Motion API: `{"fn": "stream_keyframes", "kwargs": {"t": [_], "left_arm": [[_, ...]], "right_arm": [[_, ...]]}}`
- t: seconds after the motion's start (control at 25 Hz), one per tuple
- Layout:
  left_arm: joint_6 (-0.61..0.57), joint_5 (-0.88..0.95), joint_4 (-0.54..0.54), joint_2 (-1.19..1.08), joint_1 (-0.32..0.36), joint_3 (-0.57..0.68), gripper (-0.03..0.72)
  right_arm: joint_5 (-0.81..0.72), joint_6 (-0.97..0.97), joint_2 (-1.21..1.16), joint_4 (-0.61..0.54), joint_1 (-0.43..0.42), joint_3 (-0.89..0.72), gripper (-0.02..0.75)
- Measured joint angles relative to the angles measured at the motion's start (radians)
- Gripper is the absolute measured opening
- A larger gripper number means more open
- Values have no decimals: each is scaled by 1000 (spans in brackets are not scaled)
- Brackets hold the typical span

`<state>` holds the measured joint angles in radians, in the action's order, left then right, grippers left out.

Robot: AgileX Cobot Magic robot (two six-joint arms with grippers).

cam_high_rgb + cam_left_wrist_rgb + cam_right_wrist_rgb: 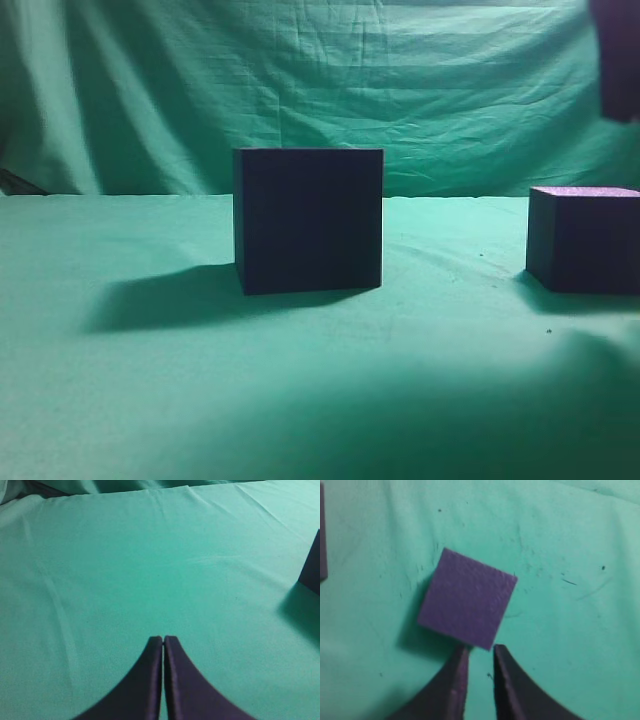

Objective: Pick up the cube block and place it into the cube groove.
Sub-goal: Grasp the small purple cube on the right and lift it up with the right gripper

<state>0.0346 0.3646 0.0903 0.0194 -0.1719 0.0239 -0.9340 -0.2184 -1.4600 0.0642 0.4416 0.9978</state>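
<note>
Two pairs of smooth, matte, dark purplish-black fingers, each curving inward from a broad base to a narrow blunt tip: left gripper [163, 639], right gripper [480, 650], plus a dark blurred arm segment [615, 55].

A green cloth is covering the table [300, 400], lying a little wrinkled and speckled with dark flecks. The cube groove [309, 220] is sitting directly on it, casting a shadow off to its left. The cube block [583, 240] is resting well apart, right of the groove, purple top facing up.
</note>
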Motion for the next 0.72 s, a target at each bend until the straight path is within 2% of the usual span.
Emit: {"fn": "stream_keyframes", "kwargs": {"t": [0.12, 0.2, 0.28, 0.32, 0.56, 0.72], "left_arm": [[0, 0, 0, 0, 0, 0, 0], [0, 0, 0, 0, 0, 0, 0], [0, 0, 0, 0, 0, 0, 0], [0, 0, 0, 0, 0, 0, 0], [0, 0, 0, 0, 0, 0, 0], [0, 0, 0, 0, 0, 0, 0]], "right_arm": [[0, -52, -77, 0, 2, 37, 334], [9, -85, -114, 0, 2, 44, 490], [26, -121, -140, 2, 2, 45, 607], [40, -132, -154, 2, 2, 47, 642], [111, -153, -230, 2, 2, 47, 643], [128, -161, -266, 4, 2, 50, 460]]}}
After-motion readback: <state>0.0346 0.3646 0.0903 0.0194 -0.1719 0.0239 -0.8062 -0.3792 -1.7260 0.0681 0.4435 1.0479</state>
